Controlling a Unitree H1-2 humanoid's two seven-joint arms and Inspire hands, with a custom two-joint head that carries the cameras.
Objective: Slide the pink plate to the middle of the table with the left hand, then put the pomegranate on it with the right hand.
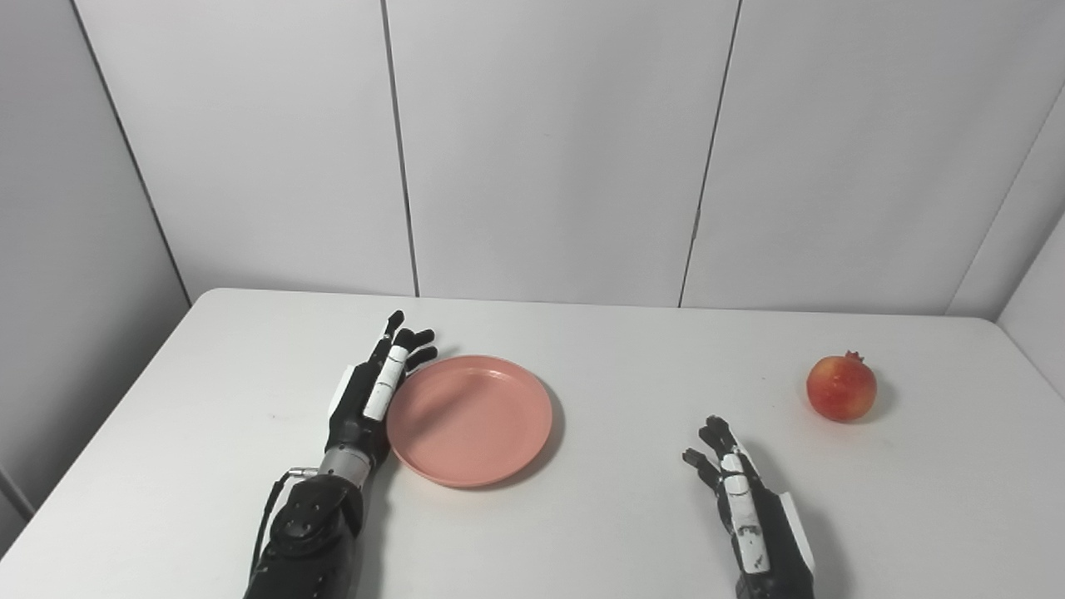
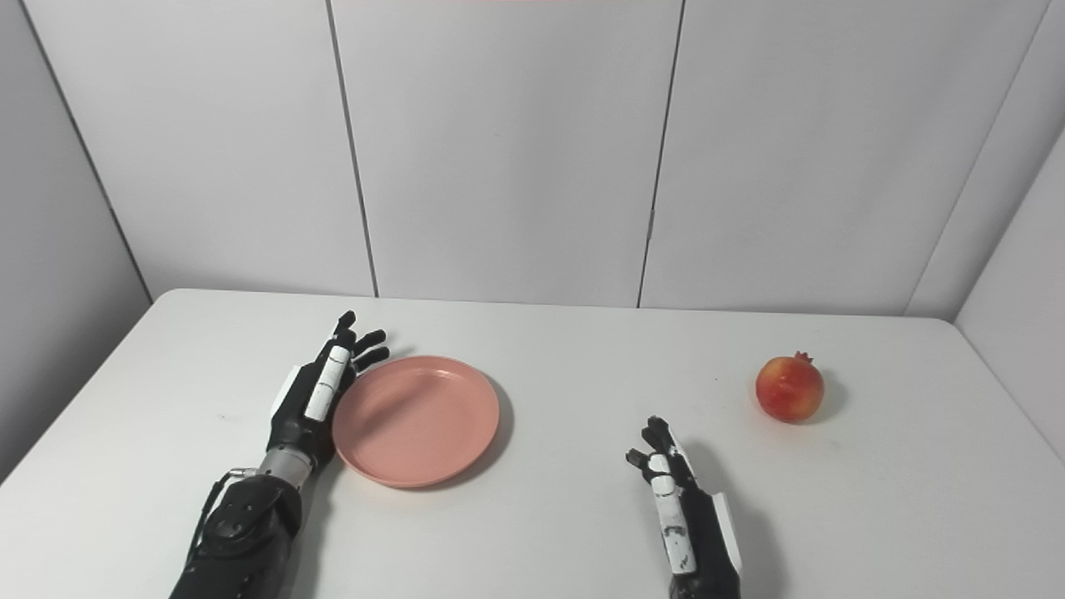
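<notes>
Pink plate [image 1: 470, 418], shallow, round, sat left of table [image 1: 582, 516] centre; left robot hand [image 1: 370, 391] flat against its rim, fingers spread. Red-yellow pomegranate [image 1: 841, 388] far right; right robot hand [image 1: 740, 491] unclenched, holding nothing.

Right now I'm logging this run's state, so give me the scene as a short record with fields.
plate: pink plate, empty, left of the table's centre
fruit: pomegranate on the white table, far right, apart from the plate
left hand: left hand open, edge-on against the plate's left rim
right hand: right hand open, holding nothing, short of the pomegranate
task state: pomegranate not yet on the plate
</notes>
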